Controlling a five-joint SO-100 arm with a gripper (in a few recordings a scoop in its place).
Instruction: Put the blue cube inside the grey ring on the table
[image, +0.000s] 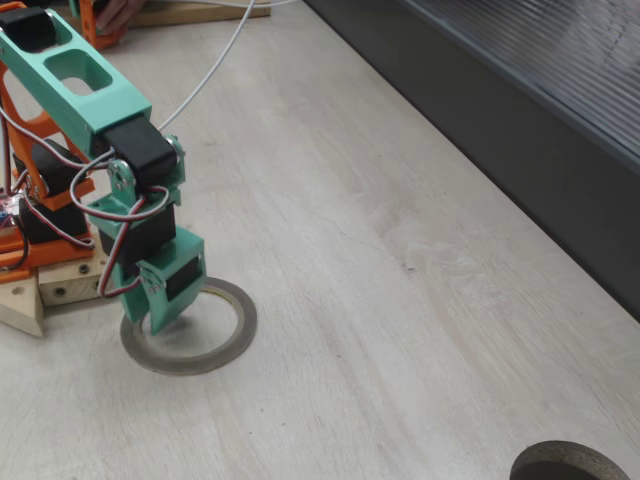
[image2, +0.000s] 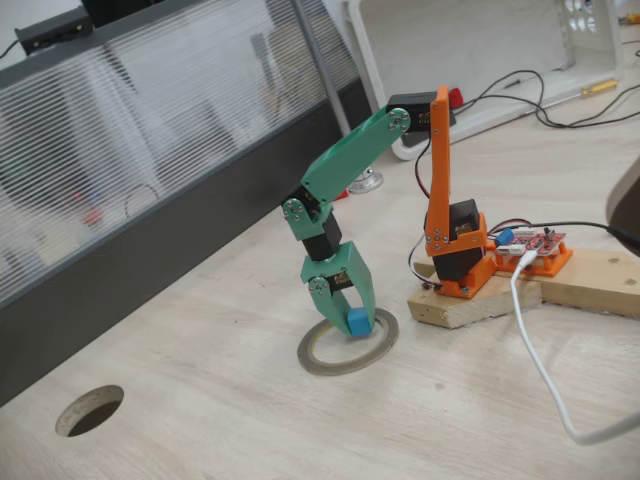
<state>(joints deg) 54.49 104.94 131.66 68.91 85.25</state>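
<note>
We see a robotics workshop: a bare circuit board (image2: 535, 243), loose cables (image2: 545, 370) and wooden mounting blocks (image2: 590, 282) on the bench (image2: 200, 400).

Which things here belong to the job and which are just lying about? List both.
Job: blue cube, between the gripper fingers; grey ring; table.
Lying about: white cable; wooden base; round table hole.

Green arm folds forward and down, wrist pointing straight at the table, gripper (image2: 352, 322) low, fingers closed around the blue cube (image2: 359, 321) at their tips.
</note>
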